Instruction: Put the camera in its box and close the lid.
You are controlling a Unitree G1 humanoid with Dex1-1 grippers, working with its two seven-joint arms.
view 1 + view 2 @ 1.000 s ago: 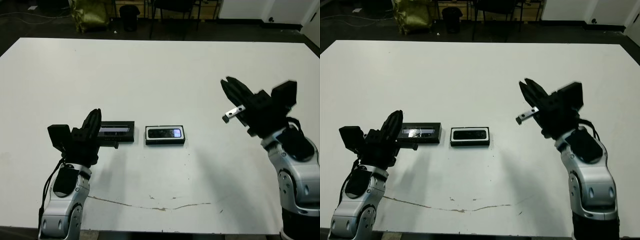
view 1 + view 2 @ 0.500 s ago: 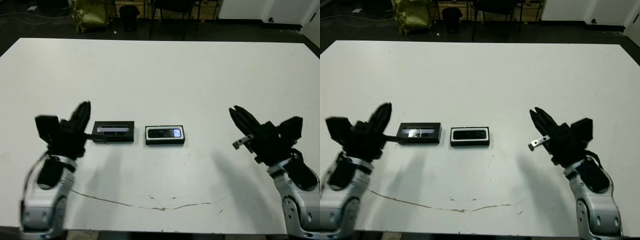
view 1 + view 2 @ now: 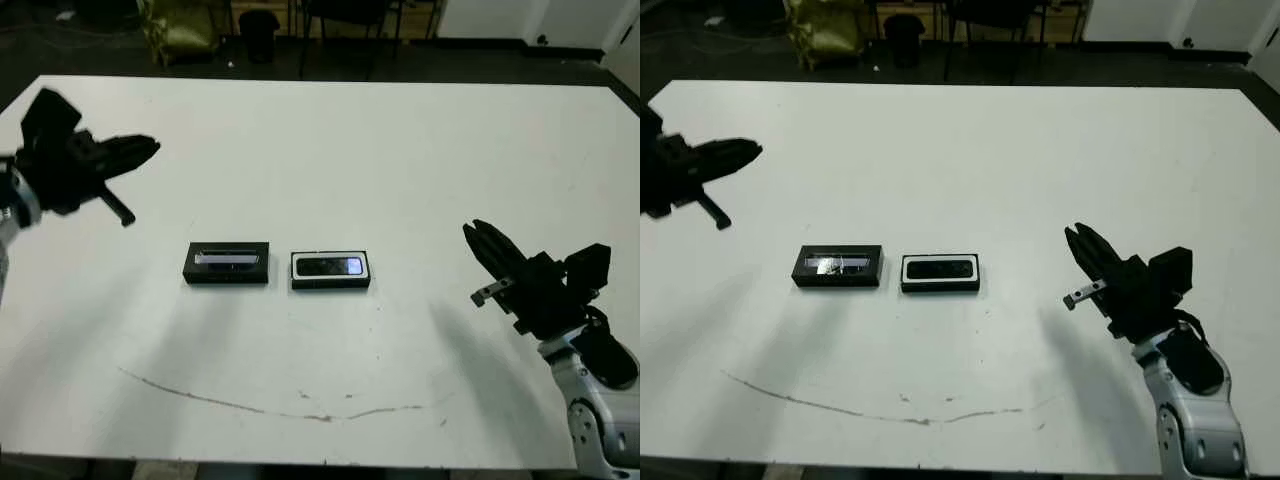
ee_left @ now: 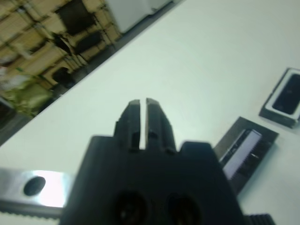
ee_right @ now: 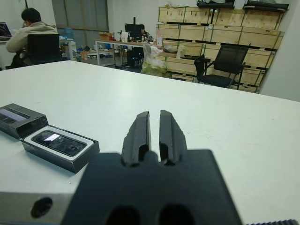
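1. My left jaws [image 3: 140,150] hang above the far left of the white surface [image 3: 330,140], fingers pressed together with only a thin slit between them and nothing in them.
2. The lid [image 3: 228,262] lies flat near the middle of the surface, silvery strip up, well apart from my left jaws, nearer me and to their right.
3. Just right of the lid, with a narrow gap between, sits the box [image 3: 331,270]. The camera [image 3: 331,266] lies inside it, glossy face up, framed by the white lining. The box is uncovered.
4. My right jaws [image 3: 478,236] are low at the right, closed and empty, tips pointing away from me. The box lies well off to their left.
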